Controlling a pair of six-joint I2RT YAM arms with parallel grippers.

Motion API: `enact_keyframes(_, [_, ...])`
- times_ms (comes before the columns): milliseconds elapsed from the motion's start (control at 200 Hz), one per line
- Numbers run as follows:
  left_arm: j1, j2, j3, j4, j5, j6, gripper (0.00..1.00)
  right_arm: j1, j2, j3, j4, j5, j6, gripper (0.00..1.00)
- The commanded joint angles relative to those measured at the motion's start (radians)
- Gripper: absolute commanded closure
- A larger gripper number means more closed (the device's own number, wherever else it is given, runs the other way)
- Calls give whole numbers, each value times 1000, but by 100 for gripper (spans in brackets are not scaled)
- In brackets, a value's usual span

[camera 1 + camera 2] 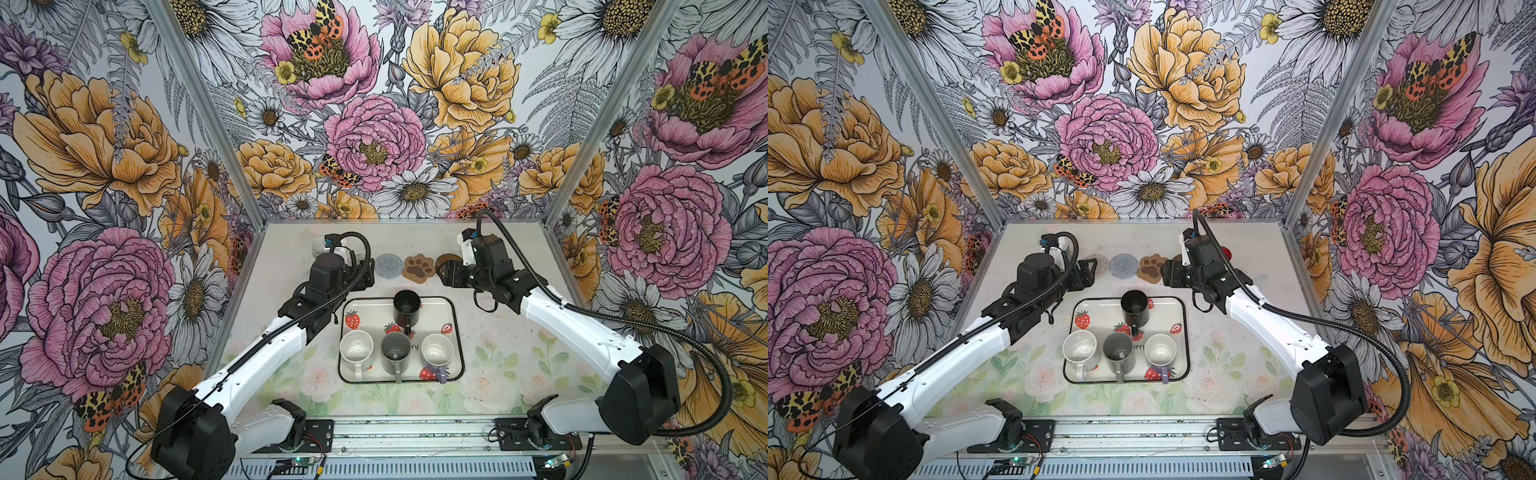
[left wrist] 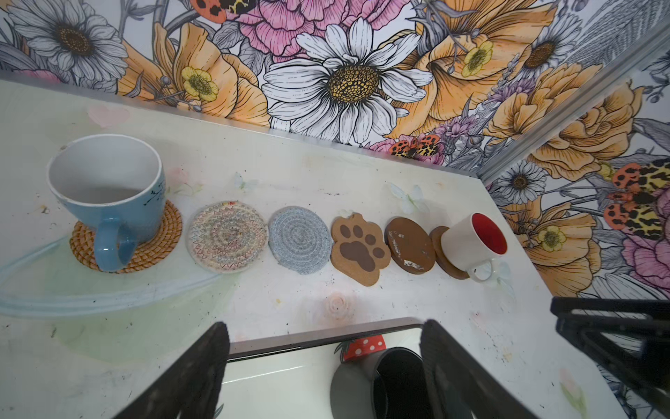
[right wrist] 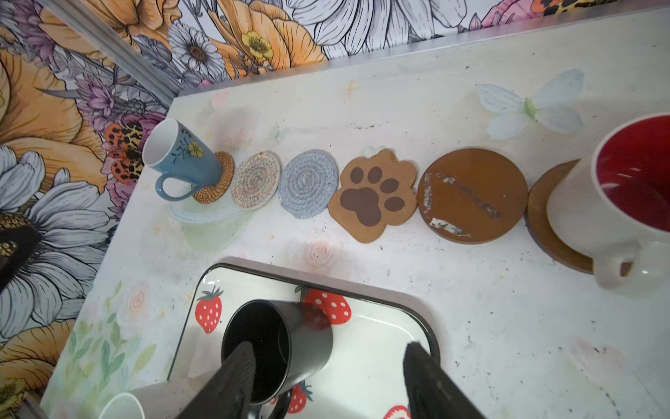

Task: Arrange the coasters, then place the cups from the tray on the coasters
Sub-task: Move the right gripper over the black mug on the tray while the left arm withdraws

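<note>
Several coasters lie in a row at the back: rattan coaster point(image 2: 159, 239), whitish woven point(image 2: 227, 237), grey-blue point(image 2: 300, 239), paw point(image 2: 360, 248) and two brown discs point(image 2: 409, 245). A light blue mug point(image 2: 108, 203) stands on the rattan one. The red-lined mug point(image 2: 471, 243) stands on the end disc. On the tray point(image 1: 374, 307) are the black point(image 1: 406, 307), white point(image 1: 356, 349), grey point(image 1: 395, 351) and lavender point(image 1: 437, 351) mugs. My left gripper point(image 2: 324, 326) hangs open over the tray's far left corner. My right gripper point(image 3: 330, 348) hangs open above the tray's far right corner, holding nothing.
Flowered walls with aluminium corner posts point(image 1: 249, 208) close the table in at the back and both sides. The right arm's gripper body point(image 2: 616, 344) shows close by in the left wrist view. Bare tabletop lies either side of the tray point(image 1: 519, 357).
</note>
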Motion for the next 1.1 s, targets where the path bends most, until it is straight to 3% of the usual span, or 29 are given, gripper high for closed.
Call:
enact_keyframes(0, [-5, -40, -29, 34, -12, 9, 15, 40, -28, 52, -81, 66, -38, 32])
enact_keyframes(300, [15, -142, -82, -6, -109, 35, 12, 169, 9, 57, -205, 123, -22, 32])
enact_keyframes(730, [95, -225, -149, 2, -93, 9, 10, 290, 96, 58, -227, 170, 62, 30])
enact_keyframes(1096, [118, -216, -163, 12, -38, -1, 9, 360, 195, 80, -224, 183, 104, 29])
